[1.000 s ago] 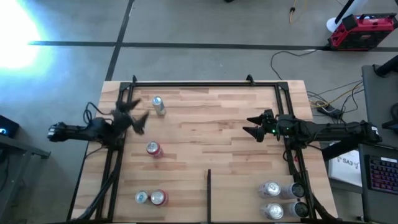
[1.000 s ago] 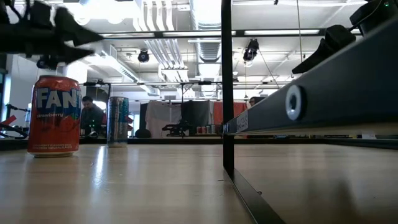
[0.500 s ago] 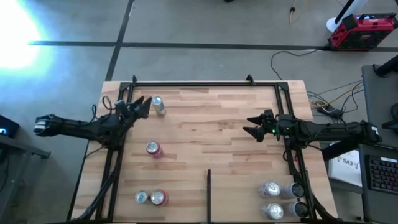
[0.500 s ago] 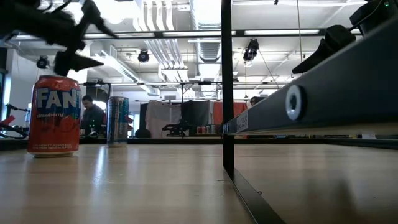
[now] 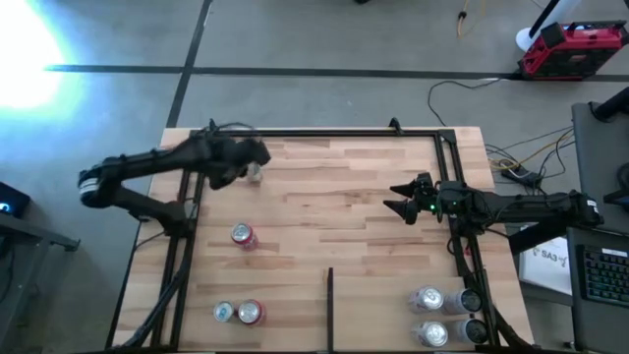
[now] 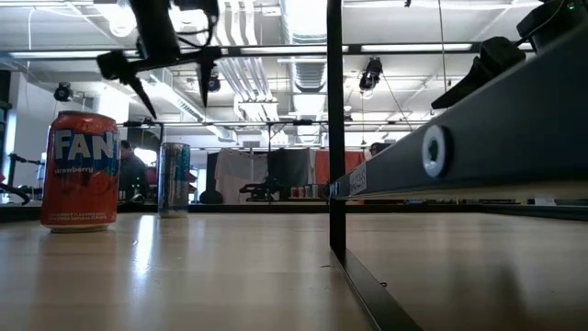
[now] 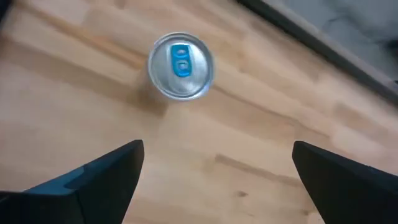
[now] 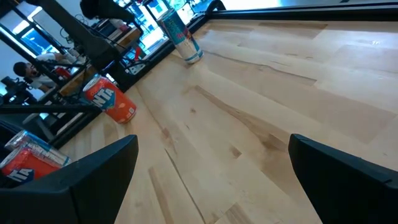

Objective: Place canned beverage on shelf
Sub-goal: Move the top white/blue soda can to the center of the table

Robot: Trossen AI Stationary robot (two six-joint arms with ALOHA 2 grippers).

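Fingers (image 7: 106,177) on the left gripper (image 7: 217,180) spread wide, nothing pinched between them. Straight below and a bit ahead of the tips: slim can (image 7: 181,65), silver lid with a blue tab, standing upright on the wooden shelf (image 5: 344,197). Sitting closer to one finger than the other, not centred in the gap. From table level, same left gripper (image 6: 175,99) hanging tips-down above that slim can (image 6: 174,179), clear air between tips and lid, no contact. From overhead, left gripper (image 5: 251,162) covering most of the slim can (image 5: 256,174), way up by the shelf's far left corner near the black frame.

Next out from those fingers, back toward the front edge: red soda can (image 5: 243,236), upright, well apart from the slim one. Looks huge at table level (image 6: 80,172) just because of sitting nearer that camera. Farther again, at the front left: two more cans side by side, one silver (image 5: 225,313) and one red (image 5: 252,313), just about touching.

Over on the other side, right gripper (image 5: 391,198) parked above the right half of the board, also spread wide and holding nothing. Bare wood right ahead of its tips (image 8: 211,174), then the red soda can (image 8: 109,99) off across the board, and the slim can (image 8: 180,34) farthest out. Thin dark divider strip (image 5: 330,305) at the front middle. Bunch of silver cans (image 5: 442,315) nearer the front edge than the right gripper, at the front right corner.
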